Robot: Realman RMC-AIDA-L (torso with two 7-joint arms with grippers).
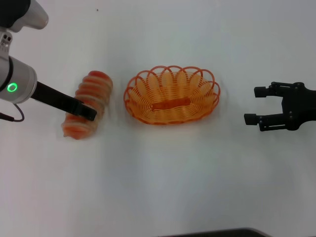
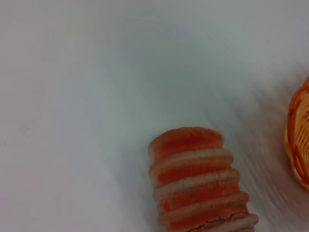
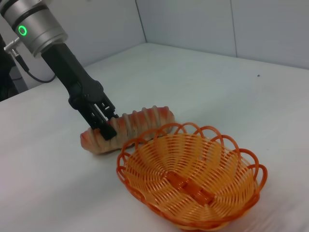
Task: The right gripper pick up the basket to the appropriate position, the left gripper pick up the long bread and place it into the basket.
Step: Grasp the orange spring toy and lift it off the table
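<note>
The long bread [image 1: 93,90], cream with orange-red ridges, lies at an angle left of the basket [image 1: 197,91]. My left gripper [image 1: 89,112] is closing across the loaf's middle; the right wrist view shows its fingers [image 3: 107,129] around the bread [image 3: 145,118], low over the table. The left wrist view shows the bread's end [image 2: 193,179] close up and the basket's rim [image 2: 300,140]. The orange basket [image 3: 193,159] stands empty at the table's middle. My right gripper [image 1: 254,104] is open, right of the basket and apart from it.
The white table [image 1: 163,182] is bare around the basket and the bread. A dark edge [image 1: 222,233] runs along the front of the table. Pale wall panels [image 3: 203,24] stand behind the table in the right wrist view.
</note>
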